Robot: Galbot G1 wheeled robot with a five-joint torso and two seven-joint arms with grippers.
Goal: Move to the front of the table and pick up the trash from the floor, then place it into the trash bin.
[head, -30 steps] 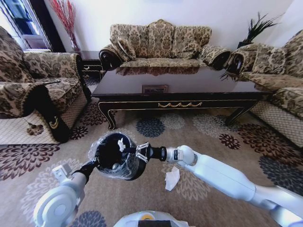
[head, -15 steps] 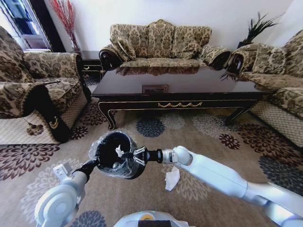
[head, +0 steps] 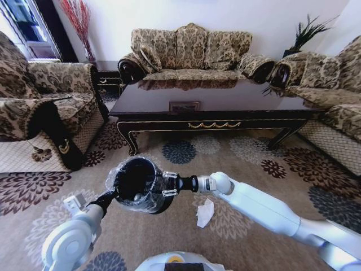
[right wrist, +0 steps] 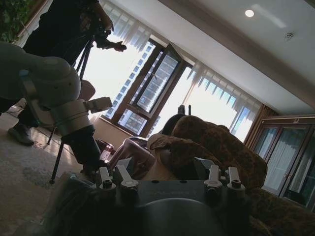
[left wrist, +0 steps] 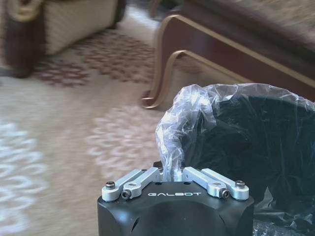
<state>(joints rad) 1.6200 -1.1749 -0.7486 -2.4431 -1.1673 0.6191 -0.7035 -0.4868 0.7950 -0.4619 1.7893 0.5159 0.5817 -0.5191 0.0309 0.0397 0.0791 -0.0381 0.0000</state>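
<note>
My left claw (left wrist: 170, 172) pinches bag-lined rim of trash bin (head: 137, 183), holding it raised as target. My right claw (head: 167, 184) spread at bin mouth, empty. White paper scrap (head: 205, 213) on carpet, beside bin.

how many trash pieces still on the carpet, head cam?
1: crumpled white paper on the carpet below the right arm, right of the black plastic-lined trash bin. Others may hide behind the arms or bin.
</note>
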